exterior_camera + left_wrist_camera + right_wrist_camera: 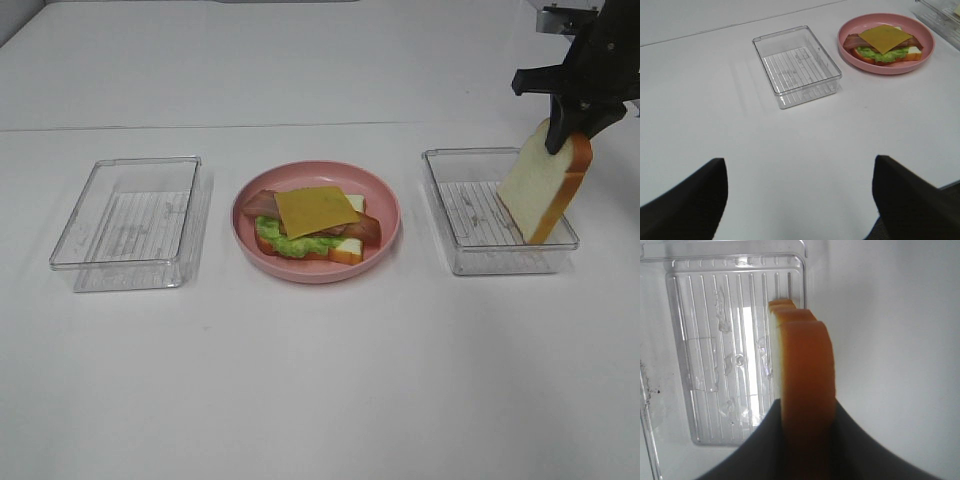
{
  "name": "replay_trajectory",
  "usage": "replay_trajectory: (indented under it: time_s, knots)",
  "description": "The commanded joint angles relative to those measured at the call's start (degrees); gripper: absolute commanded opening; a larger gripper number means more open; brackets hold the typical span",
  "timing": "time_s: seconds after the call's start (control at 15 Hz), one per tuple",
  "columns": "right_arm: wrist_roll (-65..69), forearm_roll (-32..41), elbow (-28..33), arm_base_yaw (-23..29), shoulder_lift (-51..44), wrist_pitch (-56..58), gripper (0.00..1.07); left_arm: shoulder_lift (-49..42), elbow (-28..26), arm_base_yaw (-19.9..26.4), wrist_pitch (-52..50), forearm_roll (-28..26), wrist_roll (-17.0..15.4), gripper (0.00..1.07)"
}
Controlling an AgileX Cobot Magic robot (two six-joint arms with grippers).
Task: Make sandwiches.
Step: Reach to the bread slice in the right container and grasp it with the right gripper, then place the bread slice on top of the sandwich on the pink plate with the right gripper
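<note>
Overall, a plain white table [320,400] bears everything.

Setting reads as a robotics lab bench, not a kitchen. I work over a plain white matte tabletop [320,400] with a faint seam line across its far side; no cooker, sink or utensils in sight. The food is toy-like: a flat yellow plastic-looking cheese square [314,210] on a round pink plate [385,200], staged between two clear ribbed plastic trays [128,222] [497,215] set out in a neat row. My black arm hardware [585,75] hangs over the right side of the table.
</note>
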State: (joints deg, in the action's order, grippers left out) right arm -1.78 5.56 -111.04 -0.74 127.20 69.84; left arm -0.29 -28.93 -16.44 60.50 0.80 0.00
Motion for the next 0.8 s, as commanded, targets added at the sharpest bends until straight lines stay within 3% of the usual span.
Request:
replay_trajectory:
  time_s: [0.07, 0.27, 0.53, 0.8]
  knots:
    - [-0.57, 0.97, 0.34, 0.0, -0.63, 3.9, 0.0, -1.38, 0.34, 0.0, -0.57, 0.11, 0.0, 0.76]
    - [-0.63, 6.02, 0.34, 0.11, -3.04, 3.95, 0.0, -1.38, 0.34, 0.0, -0.57, 0.11, 0.0, 0.76]
    - [-2.64, 18.16, 0.97, 0.17, -8.71, 4.13, 0.0, -1.38, 0.34, 0.0, -0.57, 0.11, 0.0, 0.76]
    - [-8.25, 34.09, 8.31, 2.98, -10.77, 1.15, 0.0, -1.38, 0.34, 0.0, -0.57, 0.11, 0.0, 0.76]
